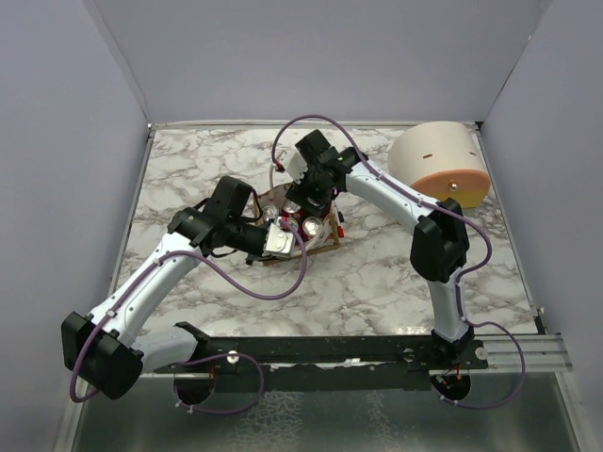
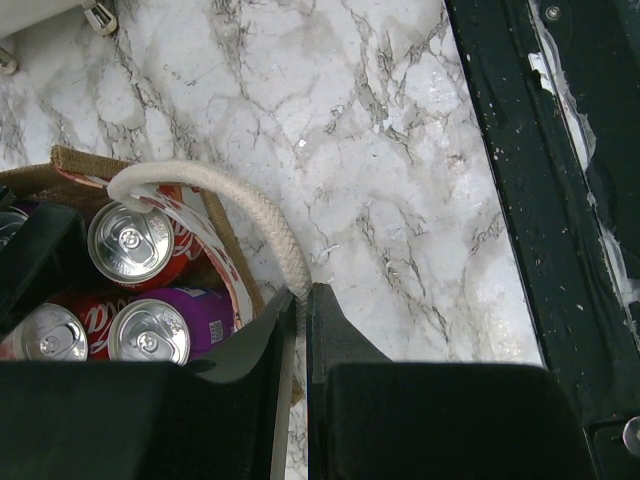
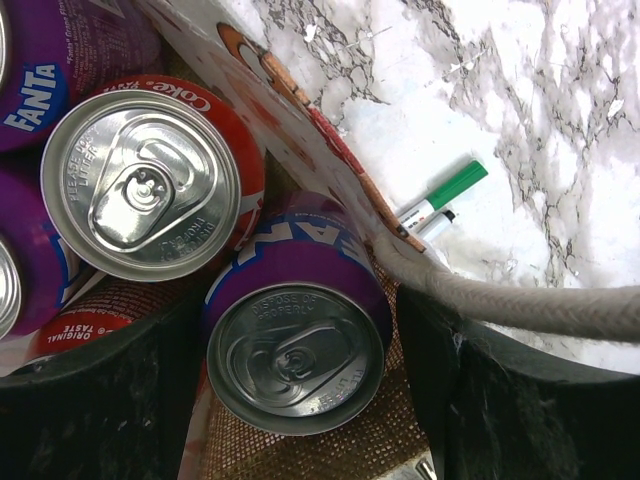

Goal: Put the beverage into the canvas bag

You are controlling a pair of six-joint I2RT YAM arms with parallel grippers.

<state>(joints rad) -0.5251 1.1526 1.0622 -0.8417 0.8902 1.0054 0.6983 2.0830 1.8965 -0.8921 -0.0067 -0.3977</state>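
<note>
The canvas bag [image 1: 325, 243] stands mid-table, brown with white rope handles, and holds several upright cans. In the right wrist view a purple Fanta can [image 3: 295, 345] stands on the bag's woven floor between my right gripper's [image 3: 300, 300] spread fingers. A thin gap shows on its right side. A red Coke can [image 3: 145, 180] stands beside it. A rope handle [image 3: 520, 305] lies across the right finger. My left gripper [image 2: 300, 300] is shut on the other rope handle [image 2: 255, 210], at the bag's near rim [image 2: 85, 165]. In the top view it [image 1: 283, 243] is at the bag's left.
A cream dome-shaped container with an orange rim [image 1: 441, 165] lies at the back right. A green marker [image 3: 445, 195] lies on the marble just outside the bag wall. A black rail [image 1: 358, 353] runs along the near table edge and also shows in the left wrist view [image 2: 560, 200].
</note>
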